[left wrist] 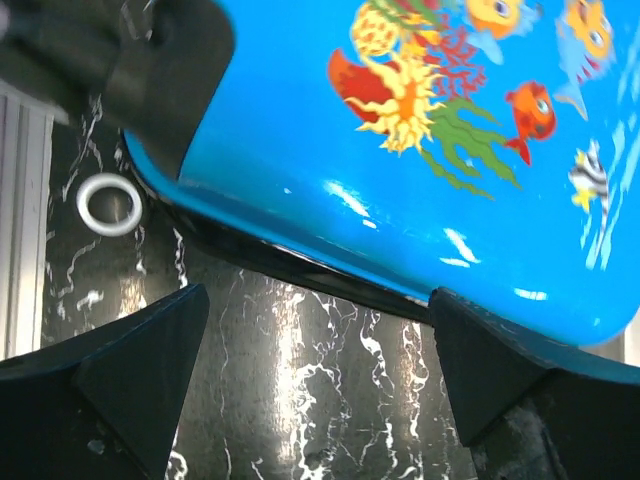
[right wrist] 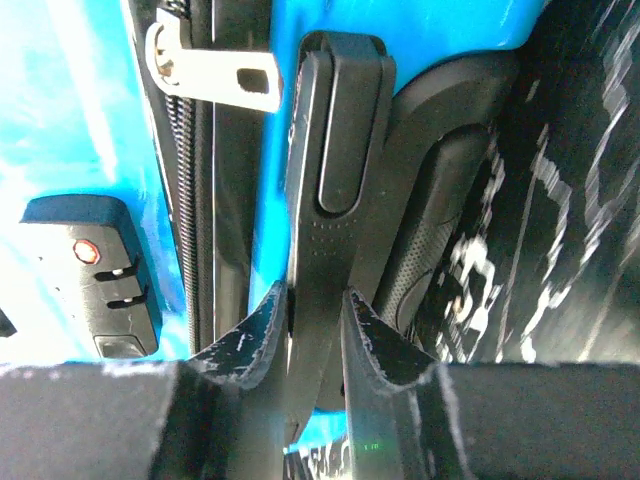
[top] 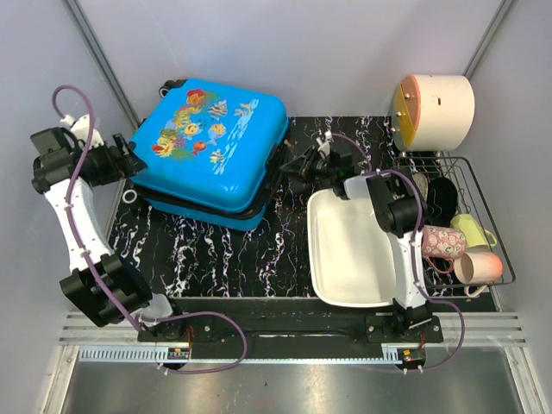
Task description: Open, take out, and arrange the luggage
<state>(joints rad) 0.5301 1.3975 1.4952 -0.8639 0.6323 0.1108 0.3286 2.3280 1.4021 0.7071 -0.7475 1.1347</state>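
Marbled tabletop (top: 216, 250) bears the luggage (top: 216, 142); right fingers (right wrist: 250, 335) pinch its handle (right wrist: 335, 150).

We see a lab test booth: bare white walls (top: 345, 52), a metal rail (top: 483, 332) holding robot arms (top: 78, 216) (purple cables (top: 57, 102) loose), mugs (top: 444, 241) in a wire rack (top: 493, 226).

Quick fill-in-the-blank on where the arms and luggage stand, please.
The right gripper has its jaws shut on the luggage's black ____.
The left gripper has jaws ____, holding nothing.
The white basin lies on the luggage's ____ side.
Missing: handle; open; right.
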